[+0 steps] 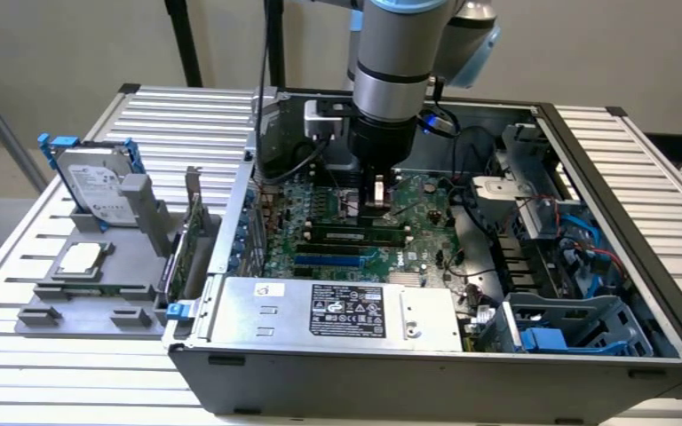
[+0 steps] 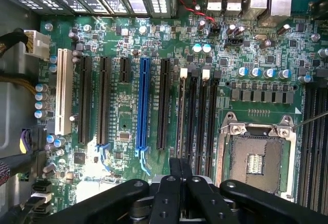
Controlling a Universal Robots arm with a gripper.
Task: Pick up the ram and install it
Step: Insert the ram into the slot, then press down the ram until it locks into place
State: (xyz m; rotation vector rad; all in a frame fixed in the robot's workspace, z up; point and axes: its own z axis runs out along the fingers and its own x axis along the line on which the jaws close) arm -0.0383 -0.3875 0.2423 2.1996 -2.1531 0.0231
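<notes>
On the worktop (image 1: pixel 10 266), off the computer case (image 1: pixel 436 373) toward the exterior view's left, a grey fixture (image 1: pixel 86 306) carries a hard drive (image 1: pixel 92 186), a square silver processor (image 1: pixel 83 258) and an upright expansion card (image 1: pixel 189 235). Inside the case, the motherboard (image 1: pixel 317 217) lies flat, with a blue slot (image 1: pixel 335 260) (image 2: pixel 143 103) among black ones. The ram (image 1: pixel 347 235) (image 2: pixel 180 116) stands edge-up in a memory slot just past the blue slot, deeper into the case. The end effector (image 1: pixel 379 202) (image 2: pixel 180 175) hangs straight down over the middle of the case, just above the ram, its fingers (image 2: pixel 166 193) pressed together; whether they touch the ram I cannot tell. Toward the case's right wall in the exterior view sit a drive cage (image 1: pixel 578 324) and blue cables (image 1: pixel 578 226)
</notes>
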